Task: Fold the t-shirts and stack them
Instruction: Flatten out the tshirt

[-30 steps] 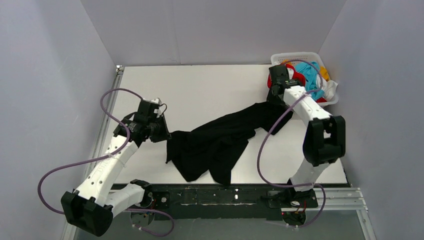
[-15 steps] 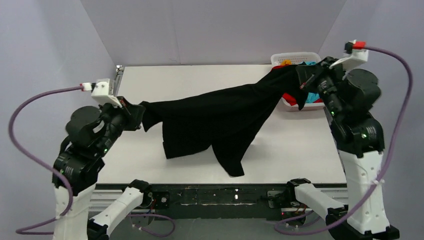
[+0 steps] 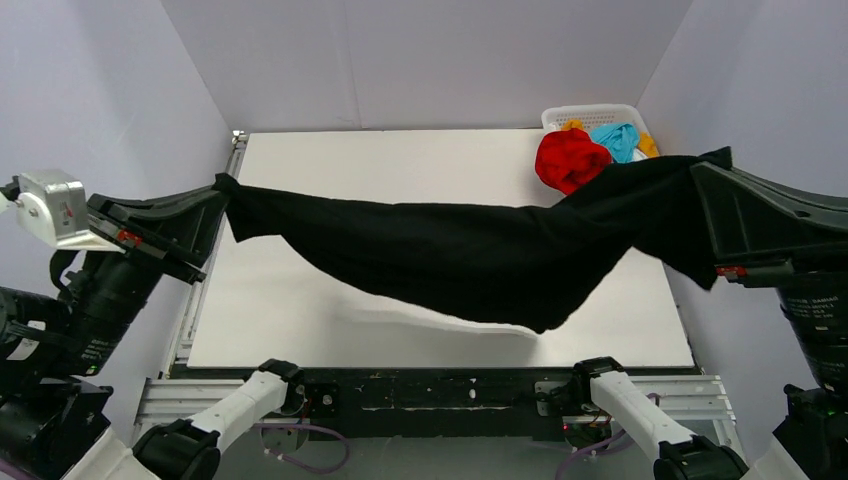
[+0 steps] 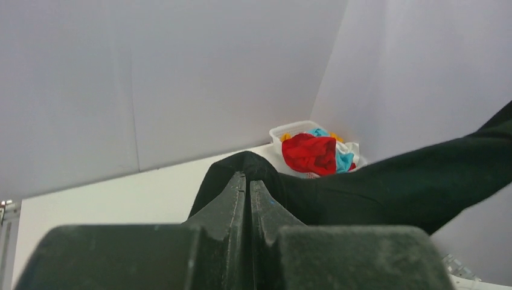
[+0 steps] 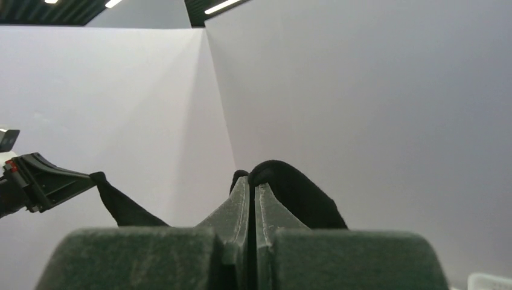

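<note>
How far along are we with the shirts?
Nothing folded or stacked shows on the table. In hand: the black t-shirt hangs stretched above it, left gripper and right gripper each shut on an end. To do: fold it, then the red shirt, light blue shirt and orange-yellow shirt piled in the basket.

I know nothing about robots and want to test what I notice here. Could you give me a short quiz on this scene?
1. True or false: the black shirt lies flat on the table.
2. Which colour is missing from the basket? A red, B blue, C green.
3. How many pincers grip the black shirt?
Key: 1 false, it hangs in the air; 2 C; 3 two, the left pincer and right pincer.
</note>
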Robot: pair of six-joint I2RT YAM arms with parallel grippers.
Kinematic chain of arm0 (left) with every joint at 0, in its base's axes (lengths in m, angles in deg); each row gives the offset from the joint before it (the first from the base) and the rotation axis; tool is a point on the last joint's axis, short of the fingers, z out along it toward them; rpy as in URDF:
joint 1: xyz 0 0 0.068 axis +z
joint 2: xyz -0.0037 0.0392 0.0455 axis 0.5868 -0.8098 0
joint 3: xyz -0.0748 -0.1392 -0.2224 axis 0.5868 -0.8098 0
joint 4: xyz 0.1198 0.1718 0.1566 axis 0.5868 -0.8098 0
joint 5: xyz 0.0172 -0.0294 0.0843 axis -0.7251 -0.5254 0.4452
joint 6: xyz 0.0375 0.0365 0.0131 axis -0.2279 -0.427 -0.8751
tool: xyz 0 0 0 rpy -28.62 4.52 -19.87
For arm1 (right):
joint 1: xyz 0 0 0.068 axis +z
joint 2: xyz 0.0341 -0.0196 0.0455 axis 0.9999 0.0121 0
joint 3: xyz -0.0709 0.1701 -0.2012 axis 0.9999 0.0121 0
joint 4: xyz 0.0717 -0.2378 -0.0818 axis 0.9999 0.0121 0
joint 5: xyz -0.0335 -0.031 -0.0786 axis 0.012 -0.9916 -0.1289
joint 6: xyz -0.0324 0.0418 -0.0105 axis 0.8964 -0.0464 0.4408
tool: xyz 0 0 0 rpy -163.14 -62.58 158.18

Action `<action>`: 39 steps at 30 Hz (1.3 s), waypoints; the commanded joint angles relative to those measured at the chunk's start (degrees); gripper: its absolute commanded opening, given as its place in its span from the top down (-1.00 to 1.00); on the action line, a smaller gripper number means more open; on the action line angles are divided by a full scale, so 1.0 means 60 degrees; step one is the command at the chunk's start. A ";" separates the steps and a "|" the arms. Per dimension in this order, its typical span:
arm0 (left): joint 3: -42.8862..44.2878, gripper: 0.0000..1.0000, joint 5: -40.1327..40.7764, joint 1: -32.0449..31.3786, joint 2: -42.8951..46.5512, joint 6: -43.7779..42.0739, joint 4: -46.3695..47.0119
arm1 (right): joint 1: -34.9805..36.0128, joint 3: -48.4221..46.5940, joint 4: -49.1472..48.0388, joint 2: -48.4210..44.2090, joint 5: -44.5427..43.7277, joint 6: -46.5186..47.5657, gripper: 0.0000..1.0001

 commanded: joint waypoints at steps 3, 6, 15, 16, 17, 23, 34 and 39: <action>0.1309 1.00 0.0235 -0.0028 -0.1407 -0.0602 0.0627 | -0.0004 -0.0146 -0.1102 0.0622 0.0119 -0.0019 0.97; 0.0758 1.00 0.1342 -0.0031 -0.1787 -0.1123 0.1004 | -0.0004 0.0281 -0.1354 0.1146 -0.0184 0.0277 0.97; -0.4994 -0.96 0.3100 0.2631 -0.6882 -0.0161 0.1858 | -0.0034 0.0821 -0.1339 1.0066 -0.2234 0.2692 -0.37; -0.5233 -0.97 0.3196 0.2624 -0.7009 0.0206 0.1589 | -0.0014 0.0020 -0.0510 1.0760 -0.2229 0.2798 -0.54; -0.5389 -0.96 0.3199 0.2631 -0.7014 0.0529 0.1339 | 0.0027 -0.0367 -0.0033 1.1340 -0.2237 0.2814 -0.59; -0.7139 -0.97 0.1418 0.2624 -0.5992 0.2545 0.0618 | 0.0477 0.0960 -0.0226 1.0923 -0.2469 0.2622 -0.69; -1.4630 -0.96 -0.1739 0.0444 -0.1498 0.6136 0.2192 | 0.2322 0.4701 -0.1144 1.0418 -0.2357 0.0900 -0.70; -1.5911 -0.96 -0.1274 0.0433 -0.1386 0.6479 0.3041 | 0.2412 0.5641 -0.1633 1.0659 -0.2355 0.0085 -0.70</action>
